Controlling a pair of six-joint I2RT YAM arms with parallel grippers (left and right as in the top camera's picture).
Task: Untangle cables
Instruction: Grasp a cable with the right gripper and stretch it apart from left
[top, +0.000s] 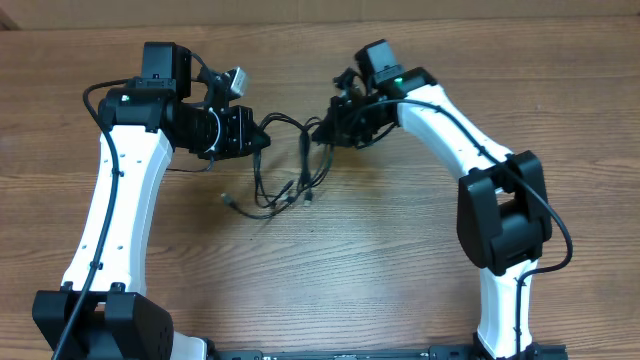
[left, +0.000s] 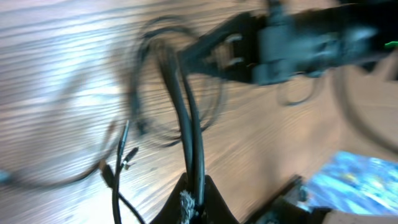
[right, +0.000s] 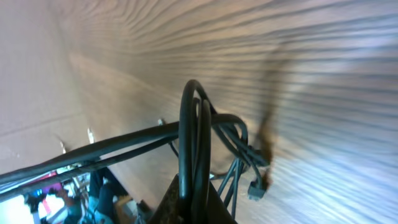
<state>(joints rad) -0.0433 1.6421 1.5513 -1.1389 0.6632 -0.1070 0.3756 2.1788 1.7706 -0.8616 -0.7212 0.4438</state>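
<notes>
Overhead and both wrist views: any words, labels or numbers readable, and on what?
No readable text in any view.
Blue patterned patch, left wrist view: too blurred to read.
White arm casings, overhead: no lettering visible.
Cables: no print visible.

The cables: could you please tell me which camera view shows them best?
The overhead view: the whole tangle of cables shows, strung between the left gripper and right gripper. The left wrist view is blurred; the right wrist view shows only nearby loops.

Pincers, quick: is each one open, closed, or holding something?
Left pincer: closed on the cables.
Right pincer: closed on the cables too.
</notes>
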